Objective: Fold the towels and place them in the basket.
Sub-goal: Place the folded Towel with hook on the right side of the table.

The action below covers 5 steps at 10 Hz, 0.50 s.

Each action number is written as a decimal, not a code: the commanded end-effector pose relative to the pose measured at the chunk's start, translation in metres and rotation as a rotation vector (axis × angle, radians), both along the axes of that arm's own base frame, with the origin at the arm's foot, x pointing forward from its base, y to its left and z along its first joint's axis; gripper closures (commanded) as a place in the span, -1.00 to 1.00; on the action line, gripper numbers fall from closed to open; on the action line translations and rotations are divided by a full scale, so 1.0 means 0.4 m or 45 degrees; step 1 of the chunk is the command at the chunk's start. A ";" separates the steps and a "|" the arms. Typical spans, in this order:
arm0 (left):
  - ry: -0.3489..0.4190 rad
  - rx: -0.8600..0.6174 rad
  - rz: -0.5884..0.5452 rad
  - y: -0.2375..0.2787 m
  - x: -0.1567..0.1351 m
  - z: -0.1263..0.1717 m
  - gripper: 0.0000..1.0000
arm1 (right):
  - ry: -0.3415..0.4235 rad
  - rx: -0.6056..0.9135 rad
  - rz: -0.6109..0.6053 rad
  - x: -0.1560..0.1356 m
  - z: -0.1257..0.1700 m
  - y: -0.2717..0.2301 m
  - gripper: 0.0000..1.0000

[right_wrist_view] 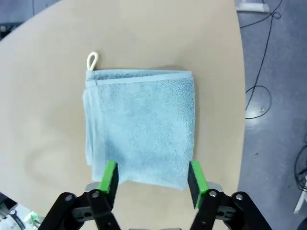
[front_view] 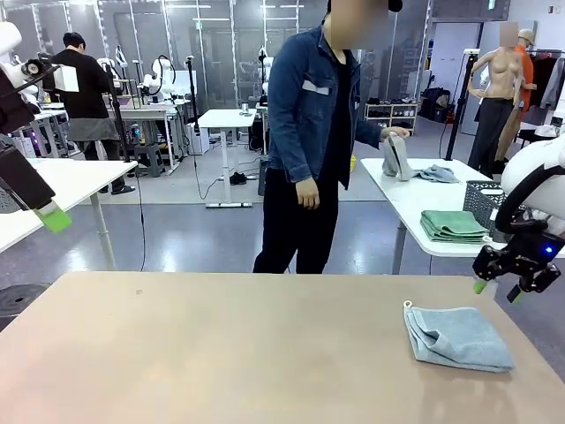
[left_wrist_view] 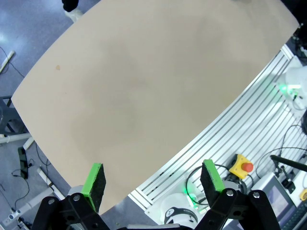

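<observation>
So, the light blue towel (front_view: 457,336) lies folded on the table (front_view: 221,344) near its right edge, with the cord loop at the far left corner. The right pincer (front_view: 496,290) hovers over the towel, spread wide and gripping nothing. The left pincer (left_wrist_view: 153,177) hangs high over the table's left side, also released. The dark basket (front_view: 483,200) sits on the far table (front_view: 415,199), beside the green cloths (front_view: 452,224).
</observation>
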<state>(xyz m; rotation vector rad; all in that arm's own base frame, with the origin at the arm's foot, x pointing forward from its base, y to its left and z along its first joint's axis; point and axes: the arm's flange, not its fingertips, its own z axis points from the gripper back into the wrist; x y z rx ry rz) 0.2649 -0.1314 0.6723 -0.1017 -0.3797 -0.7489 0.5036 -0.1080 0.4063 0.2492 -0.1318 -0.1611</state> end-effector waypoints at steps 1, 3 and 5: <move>0.004 0.008 -0.023 0.003 -0.001 0.000 -1.00 | 0.005 -0.066 0.007 -0.027 0.003 0.055 -0.84; 0.004 0.008 -0.023 0.003 -0.001 0.000 -1.00 | -0.007 -0.022 0.027 -0.012 0.017 0.025 -0.96; 0.004 0.008 -0.023 0.003 -0.001 0.000 -1.00 | -0.007 -0.022 0.027 -0.012 0.017 0.025 -0.96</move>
